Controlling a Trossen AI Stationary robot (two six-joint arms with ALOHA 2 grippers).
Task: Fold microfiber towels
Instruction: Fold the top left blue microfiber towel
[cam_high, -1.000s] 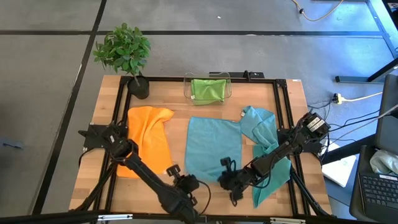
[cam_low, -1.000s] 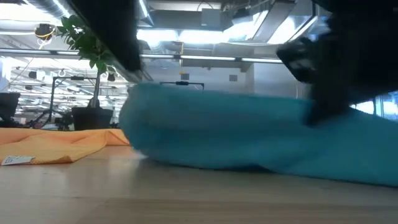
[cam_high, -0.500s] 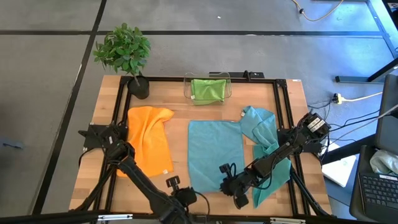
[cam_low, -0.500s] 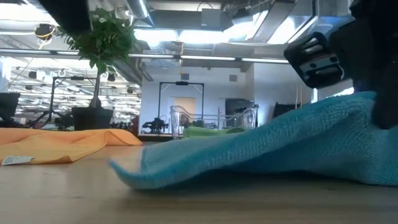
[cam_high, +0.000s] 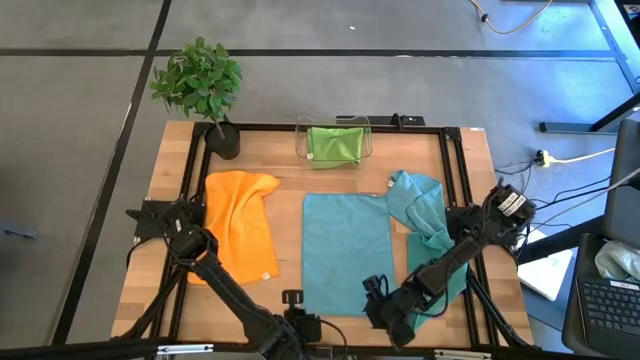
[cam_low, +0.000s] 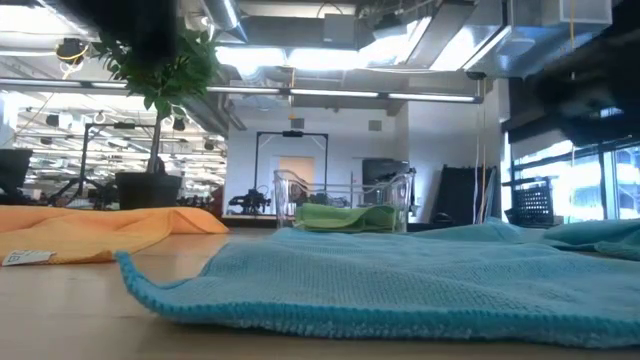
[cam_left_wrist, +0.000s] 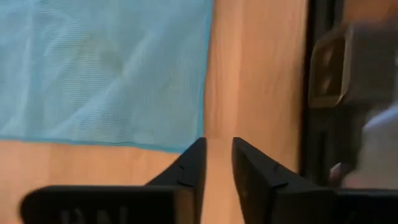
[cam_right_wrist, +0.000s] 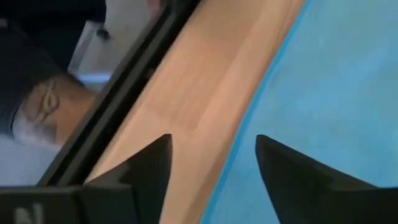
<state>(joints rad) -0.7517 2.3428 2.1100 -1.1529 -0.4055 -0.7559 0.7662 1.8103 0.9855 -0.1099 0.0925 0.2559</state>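
Observation:
A teal towel (cam_high: 345, 250) lies spread flat on the middle of the table; the low view shows its near edge (cam_low: 330, 310) on the wood. My left gripper (cam_left_wrist: 217, 152) stands open by a narrow gap just off the towel's near left corner (cam_high: 298, 312). My right gripper (cam_right_wrist: 214, 149) is wide open above the towel's near right edge (cam_high: 380, 308). Neither has anything between its fingers. An orange towel (cam_high: 240, 225) lies flat at the left. A second teal towel (cam_high: 425, 225) lies crumpled at the right. A lime green towel (cam_high: 335, 143) sits folded in the bin.
A clear plastic bin (cam_high: 303, 142) stands at the far edge, and a potted plant (cam_high: 200, 85) at the far left corner. Black frame rails (cam_high: 455, 200) run around the tabletop. My right arm passes over the crumpled teal towel. Bare wood shows between the orange and teal towels.
Both grippers have drawn the teal towel's near edge toward the table's near edge and lowered it. The right let go first, then the left. The raised near edge has dropped, and the towel now lies flat and spread out.

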